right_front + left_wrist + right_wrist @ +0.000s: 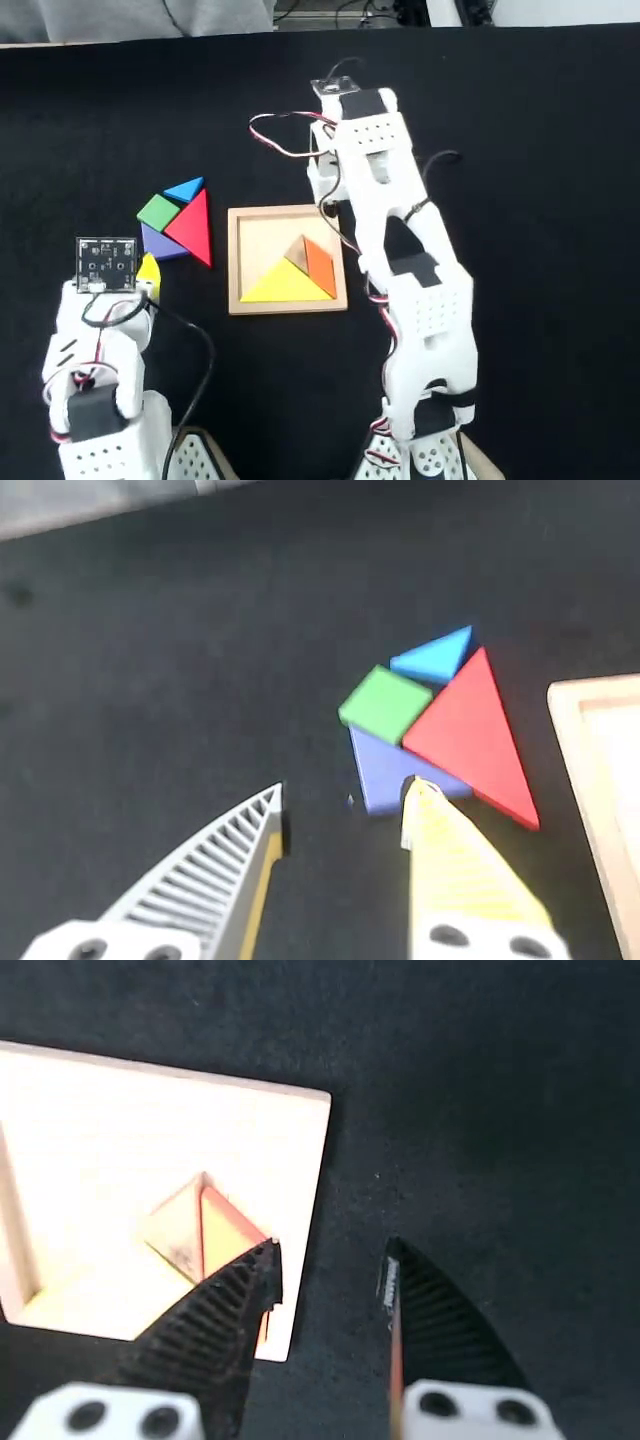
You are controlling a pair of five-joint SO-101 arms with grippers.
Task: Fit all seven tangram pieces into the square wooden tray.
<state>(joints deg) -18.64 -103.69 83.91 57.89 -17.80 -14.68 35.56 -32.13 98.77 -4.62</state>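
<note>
Tray (233, 260) holds three pieces: yellow (283, 287), orange (321, 266), brown (297, 250). Four lie clustered just beside it: red (192, 228), green (157, 211), blue (185, 188), violet (160, 243). My left claw (343, 792) gapes empty by violet. My right claw (331, 1252) is also apart, at a tray corner.

Black tablecloth (540, 130) throughout; grey fabric (150, 15), dark cables (345, 12), white panel (565, 10) beyond far edge.
</note>
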